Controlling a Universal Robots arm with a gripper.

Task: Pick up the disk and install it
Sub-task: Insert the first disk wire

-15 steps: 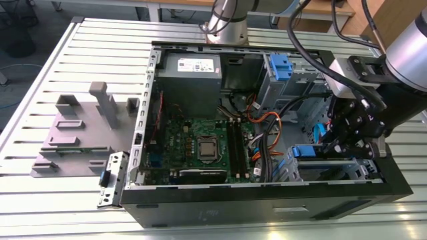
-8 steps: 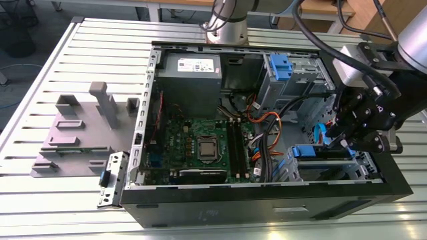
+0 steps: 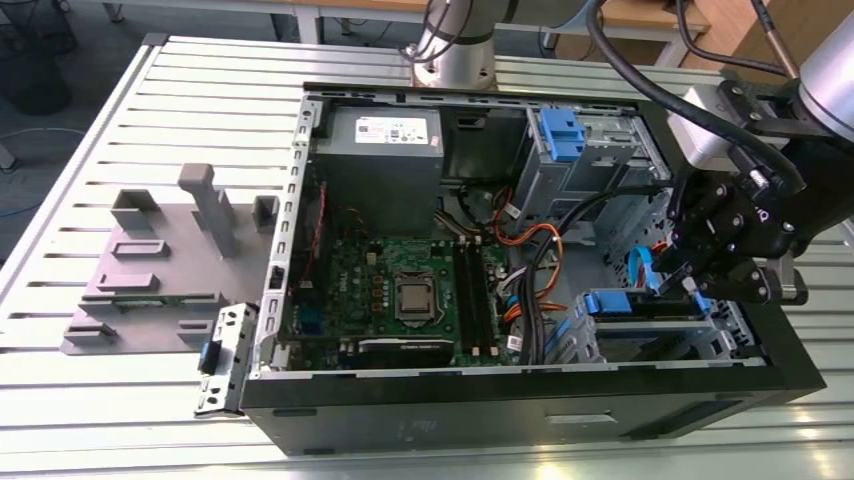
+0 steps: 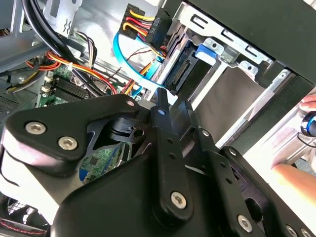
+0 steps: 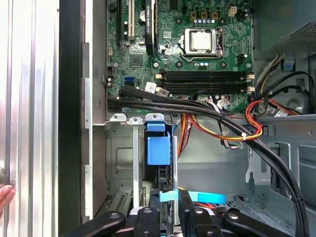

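Gripper (image 5: 168, 210) fingers closed on rear edge of disk (image 5: 159, 148), which stands on edge inside drive cage (image 3: 654, 330) at case corner, blue tab (image 3: 621, 302) showing. Judgement: push straight along cage rails, keep blue SATA cable (image 4: 133, 61) clear. Seating depth hidden by linkage. Fingertips (image 4: 308, 103) inside frame, not cut off.

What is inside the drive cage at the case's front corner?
The disk sits in the drive cage, blue tab showing. The gripper hangs over the cage. A blue cable runs toward the disk's end. The disk's body is partly covered by the gripper, so its seating cannot be judged.
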